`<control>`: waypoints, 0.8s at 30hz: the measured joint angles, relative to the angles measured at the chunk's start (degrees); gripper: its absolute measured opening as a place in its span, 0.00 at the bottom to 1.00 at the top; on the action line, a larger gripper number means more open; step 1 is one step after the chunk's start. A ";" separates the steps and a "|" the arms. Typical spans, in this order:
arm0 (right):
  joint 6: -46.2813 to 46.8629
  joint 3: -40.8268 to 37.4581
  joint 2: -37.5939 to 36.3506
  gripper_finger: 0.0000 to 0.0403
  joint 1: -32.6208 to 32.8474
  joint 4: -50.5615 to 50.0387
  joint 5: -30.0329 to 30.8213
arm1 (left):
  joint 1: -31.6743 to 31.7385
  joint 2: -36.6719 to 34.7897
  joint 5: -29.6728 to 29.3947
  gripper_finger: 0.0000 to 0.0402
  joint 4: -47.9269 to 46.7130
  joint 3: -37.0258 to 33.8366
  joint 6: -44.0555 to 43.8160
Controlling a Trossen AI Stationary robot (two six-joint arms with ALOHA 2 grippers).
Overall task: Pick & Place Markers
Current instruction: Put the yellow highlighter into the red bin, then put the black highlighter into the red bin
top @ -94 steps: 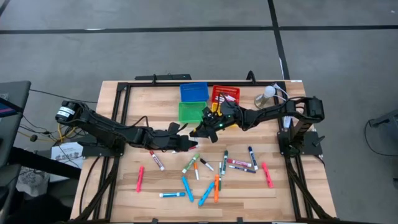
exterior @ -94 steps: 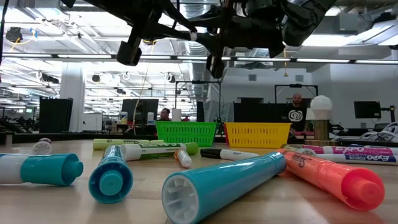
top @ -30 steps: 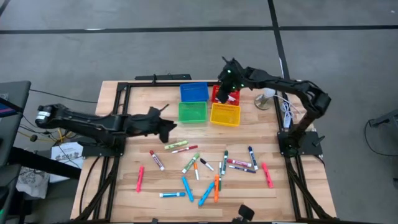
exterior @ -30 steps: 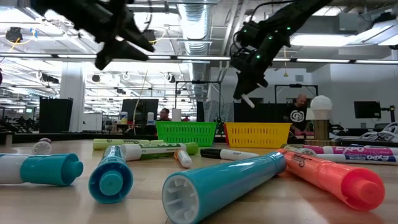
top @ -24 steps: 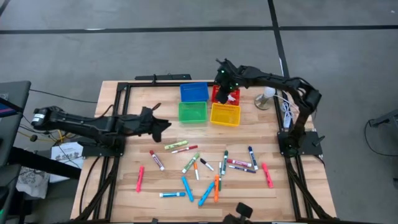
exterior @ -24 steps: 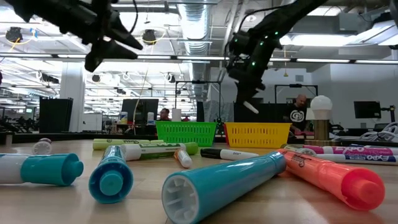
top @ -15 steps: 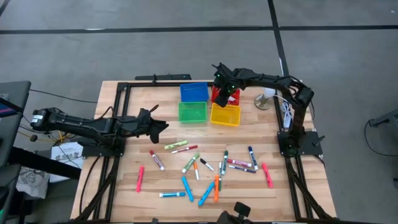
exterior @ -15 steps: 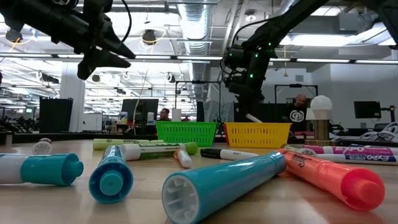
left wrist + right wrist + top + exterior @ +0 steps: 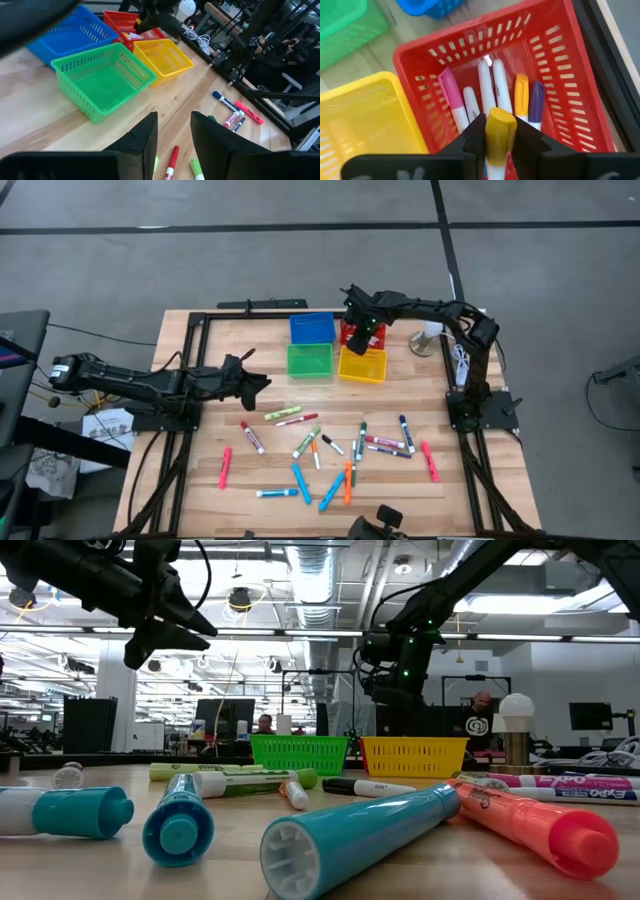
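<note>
The light wooden surface (image 9: 210, 470) is strewn with loose thin markers (image 9: 330, 455) across its near half, while four small square plastic bins, blue, green, red and yellow, are grouped at its far side. Over the red slotted bin (image 9: 572, 75), where several markers are already lying, the right claw (image 9: 495, 137) is clamped on a yellow-capped marker (image 9: 499, 132). The left claw (image 9: 172, 132) is held empty above the surface near the green bin (image 9: 102, 82), its fingers slightly apart.

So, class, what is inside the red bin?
The red bin holds a pink-capped marker, three white ones, an orange-capped and a purple-capped. The right hand, with its yellow-capped marker, covers the bin's near part.
</note>
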 joint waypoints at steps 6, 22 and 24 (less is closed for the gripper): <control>-0.09 0.00 0.02 0.23 0.01 -0.04 0.02 | 0.01 0.02 0.00 0.29 -0.02 0.00 0.24; 3.45 1.92 -16.44 0.24 3.99 -1.09 -6.97 | -0.01 0.02 0.02 0.29 -0.07 -0.02 0.42; 3.50 1.95 -19.84 0.24 6.15 -1.15 -8.69 | -0.01 0.02 0.02 0.29 -0.04 -0.02 0.44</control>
